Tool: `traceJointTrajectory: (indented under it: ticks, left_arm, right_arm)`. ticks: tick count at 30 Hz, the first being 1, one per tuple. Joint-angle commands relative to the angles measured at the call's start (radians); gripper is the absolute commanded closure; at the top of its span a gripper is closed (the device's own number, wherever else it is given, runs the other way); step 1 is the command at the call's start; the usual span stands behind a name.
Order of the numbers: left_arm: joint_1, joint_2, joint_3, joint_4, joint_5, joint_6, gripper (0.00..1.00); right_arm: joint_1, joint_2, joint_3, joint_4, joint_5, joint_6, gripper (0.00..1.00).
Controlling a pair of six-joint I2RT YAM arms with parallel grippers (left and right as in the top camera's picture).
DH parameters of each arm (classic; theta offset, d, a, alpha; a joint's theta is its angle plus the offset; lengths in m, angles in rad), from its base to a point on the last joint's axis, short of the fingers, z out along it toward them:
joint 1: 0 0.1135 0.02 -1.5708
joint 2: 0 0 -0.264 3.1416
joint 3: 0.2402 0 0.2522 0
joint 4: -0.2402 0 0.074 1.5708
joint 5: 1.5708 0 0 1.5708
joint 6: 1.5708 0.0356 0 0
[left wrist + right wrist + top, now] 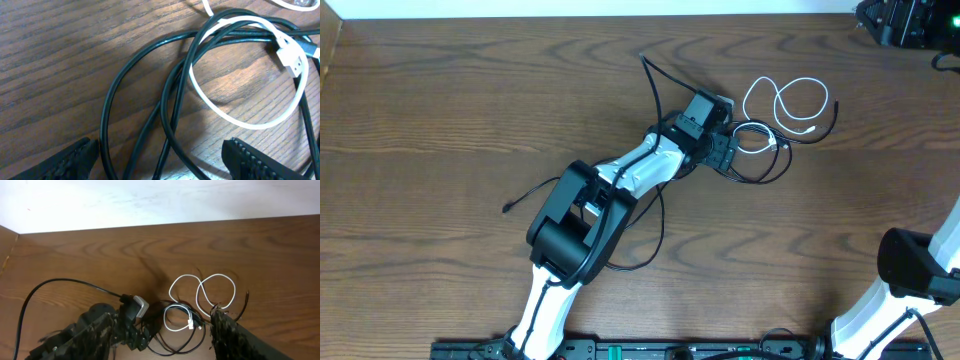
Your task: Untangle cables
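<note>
Dark wood-grain table [470,90] stretches beneath me. My left gripper [160,150] is spread wide just above it, its fingers [250,157] straddling loops of the black cables [112,100] and pinching nothing. One loop of the white cable [240,122] lies woven through those black strands, its white plug [292,60] resting on them. Farther out, the white cable makes two more loops to the right of the tangle, and black ends trail toward the far edge and back under my left arm [610,190]. My right gripper [162,322] hangs well back, jaws apart, holding nothing.
</note>
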Motion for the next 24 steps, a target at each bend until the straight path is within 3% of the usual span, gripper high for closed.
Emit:
traceJointTrajectory:
  ticks: [1,18,24]
  left_arm:
    - [-0.006,0.049,0.002,-0.012,-0.008,0.014,0.18]
    - [-0.037,0.132,0.002,-0.01,-0.008,0.052,0.23]
    - [-0.035,0.132,0.002,-0.033,-0.1,0.074,0.63]
  right_arm:
    - [-0.011,0.009,0.003,-0.006,0.002,-0.015,0.4]
    - [-0.011,0.009,0.003,-0.014,0.005,-0.023,0.36]
    - [-0.011,0.009,0.003,-0.014,0.012,-0.023,0.35]
